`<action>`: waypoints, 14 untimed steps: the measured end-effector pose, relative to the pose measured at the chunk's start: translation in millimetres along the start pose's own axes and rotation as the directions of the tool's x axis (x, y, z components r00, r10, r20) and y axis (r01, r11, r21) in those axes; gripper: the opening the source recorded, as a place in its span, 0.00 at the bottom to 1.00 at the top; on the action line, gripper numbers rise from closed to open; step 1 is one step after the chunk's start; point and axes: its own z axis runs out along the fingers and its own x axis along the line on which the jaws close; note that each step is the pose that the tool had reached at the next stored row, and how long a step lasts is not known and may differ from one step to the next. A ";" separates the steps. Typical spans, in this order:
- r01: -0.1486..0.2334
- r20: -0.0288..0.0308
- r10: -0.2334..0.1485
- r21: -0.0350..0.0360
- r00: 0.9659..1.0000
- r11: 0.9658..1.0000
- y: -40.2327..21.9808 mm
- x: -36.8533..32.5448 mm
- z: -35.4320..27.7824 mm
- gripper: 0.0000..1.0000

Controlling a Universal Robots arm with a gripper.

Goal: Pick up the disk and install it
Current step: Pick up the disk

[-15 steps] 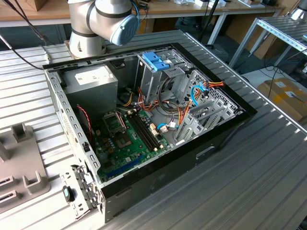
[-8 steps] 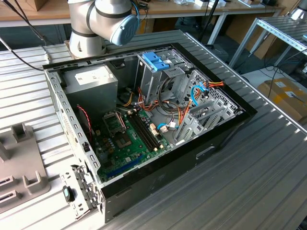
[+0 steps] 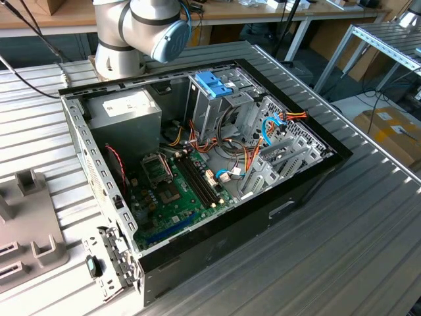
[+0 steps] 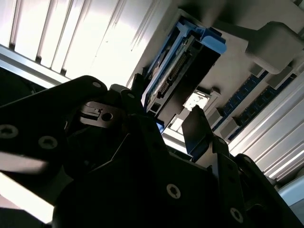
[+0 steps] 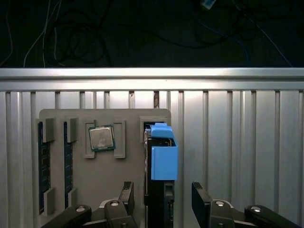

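The disk (image 5: pixel 161 164) stands on edge in a slot of a grey parts tray (image 5: pixel 102 183), with a blue plastic bracket on its upper end. My gripper (image 5: pixel 164 202) is open and straddles the disk's near end, one finger on each side; the right-hand finger (image 5: pixel 202 199) stands clearly apart from it. In the second wrist view the disk (image 4: pixel 183 71) shows its connector row and blue bracket just beyond the gripper (image 4: pixel 164 114), and a dark finger (image 4: pixel 194 128) rises beside it.
The tray also holds a processor chip (image 5: pixel 101 138) and memory sticks (image 5: pixel 43 166). In the exterior view an open computer case (image 3: pixel 296 191) lies on the ribbed metal table, with a blue-topped drive cage (image 3: pixel 214 85), a power-supply box (image 3: pixel 125 108) and loose cables. The arm's base (image 3: pixel 131 33) stands behind it.
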 end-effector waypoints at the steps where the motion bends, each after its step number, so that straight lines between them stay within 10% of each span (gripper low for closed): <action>1: 0.001 0.000 -0.001 0.000 1.000 1.000 0.0 0.0 1.3 0.60; 14: 0.010 0.000 -0.010 0.000 1.000 1.000 0.1 -0.1 16.0 0.60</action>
